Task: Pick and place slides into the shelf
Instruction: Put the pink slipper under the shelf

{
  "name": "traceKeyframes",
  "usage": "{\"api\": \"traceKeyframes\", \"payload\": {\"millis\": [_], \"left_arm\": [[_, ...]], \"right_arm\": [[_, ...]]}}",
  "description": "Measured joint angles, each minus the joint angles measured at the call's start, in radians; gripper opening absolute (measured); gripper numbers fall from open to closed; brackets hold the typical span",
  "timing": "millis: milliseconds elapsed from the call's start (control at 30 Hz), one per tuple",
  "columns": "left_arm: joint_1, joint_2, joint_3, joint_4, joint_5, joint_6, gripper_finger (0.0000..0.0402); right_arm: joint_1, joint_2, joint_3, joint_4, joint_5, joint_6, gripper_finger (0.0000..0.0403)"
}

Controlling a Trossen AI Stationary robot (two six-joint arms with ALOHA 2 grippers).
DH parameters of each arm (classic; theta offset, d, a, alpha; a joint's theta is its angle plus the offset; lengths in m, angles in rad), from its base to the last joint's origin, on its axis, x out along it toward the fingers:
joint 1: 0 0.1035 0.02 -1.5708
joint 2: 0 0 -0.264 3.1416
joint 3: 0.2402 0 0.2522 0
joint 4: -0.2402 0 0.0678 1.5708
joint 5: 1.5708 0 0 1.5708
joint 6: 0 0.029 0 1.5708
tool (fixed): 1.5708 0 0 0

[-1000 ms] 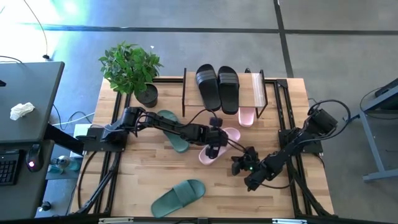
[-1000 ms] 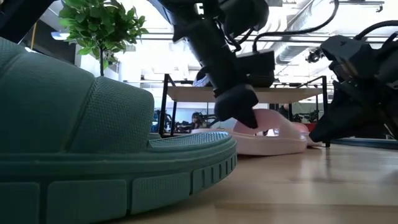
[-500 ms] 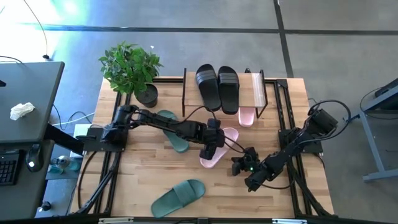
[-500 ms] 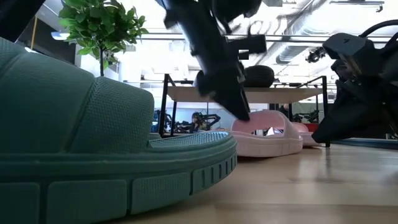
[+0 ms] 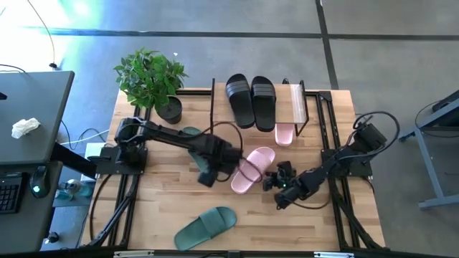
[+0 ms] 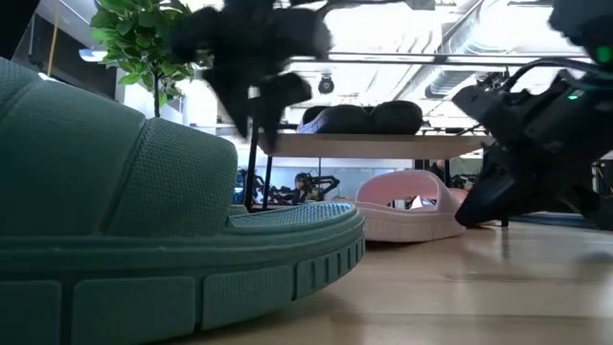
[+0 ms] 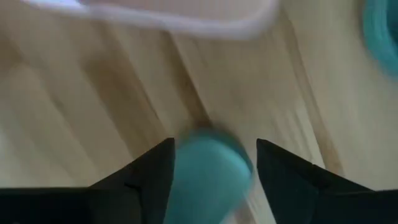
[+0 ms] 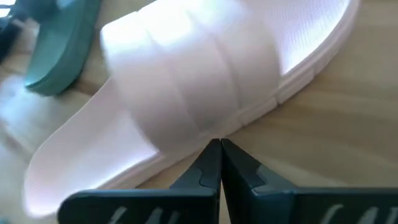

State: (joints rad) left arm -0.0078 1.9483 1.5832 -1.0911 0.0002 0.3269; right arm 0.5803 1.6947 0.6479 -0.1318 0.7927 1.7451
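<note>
My right jaws (image 5: 281, 188), shut and empty, sit nearest the pink slide (image 5: 251, 168), at my ten o'clock; its length runs toward the shelf (image 5: 294, 100). Left jaws (image 5: 206, 174) seemingly open, empty.

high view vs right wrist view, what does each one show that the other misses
Only the high view shows the shelf carrying two black slides, the plant, the left pincer and a green slide near the table's front edge. Only the right wrist view shows the right pincer shut, tips at the pink slide's edge. Both show that pink slide and another green slide beside it.
</note>
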Motion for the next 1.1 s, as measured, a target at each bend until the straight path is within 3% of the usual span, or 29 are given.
{"api": "traceKeyframes", "payload": {"millis": [133, 300, 600, 867, 1100], "left_arm": [[-0.046, 0.017, -0.082, 0.04, 0.04, 0.007, 0.0169], [-0.083, 0.022, -0.15, 0.263, 0.127, -0.011, 0.0129], [-0.073, 0.032, -0.165, 0.525, 0.038, -0.047, 0.0083], [-0.036, 0.108, -0.169, 0.542, 0.007, -0.082, 0.0056], [-0.02, 0.141, -0.166, 0.581, 0.025, -0.123, 0.0041]], "right_arm": [[-0.032, 0.0, 0.0, -0.01, -0.001, -0.017, 0.0], [-0.076, 0.0, 0.0, -0.014, 0.011, -0.052, 0.0], [-0.168, 0.001, 0.0, 0.002, -0.025, -0.194, 0.0], [-0.189, -0.024, 0.0, -0.013, -0.046, -0.294, 0.0], [-0.138, -0.214, 0.0, -0.109, -0.088, -0.424, 0.0]]}}
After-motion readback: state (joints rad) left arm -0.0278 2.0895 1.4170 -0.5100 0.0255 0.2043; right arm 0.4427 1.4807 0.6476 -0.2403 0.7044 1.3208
